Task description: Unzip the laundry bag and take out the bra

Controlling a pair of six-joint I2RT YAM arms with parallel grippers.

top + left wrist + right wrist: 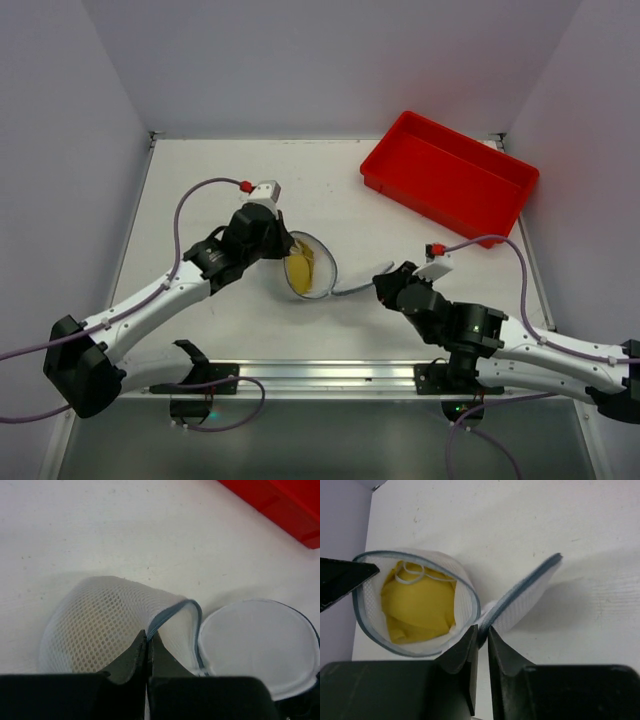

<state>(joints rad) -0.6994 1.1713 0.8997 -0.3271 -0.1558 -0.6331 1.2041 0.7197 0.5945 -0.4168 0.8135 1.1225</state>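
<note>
The laundry bag (pixel 322 262) is held unzipped above mid-table, its two white mesh halves spread apart. One half (pixel 466 591) is held on edge with the yellow bra (pixel 420 602) inside it; the bra also shows in the top view (pixel 300 268). My left gripper (pixel 148 637) is shut on that half's grey zipper rim (pixel 170 615). The other half (pixel 525 597) hangs open to the right and shows as a white disc (pixel 255 640). My right gripper (pixel 482 632) is just opening at its rim by the hinge. In the top view the left gripper (pixel 283 250) and right gripper (pixel 383 283) flank the bag.
A red rectangular tray (pixel 450 177) sits at the back right of the table; its corner shows in the left wrist view (pixel 285 505). A left gripper finger (pixel 342 577) enters the right wrist view at the left edge. Purple walls enclose the white table (pixel 200 160).
</note>
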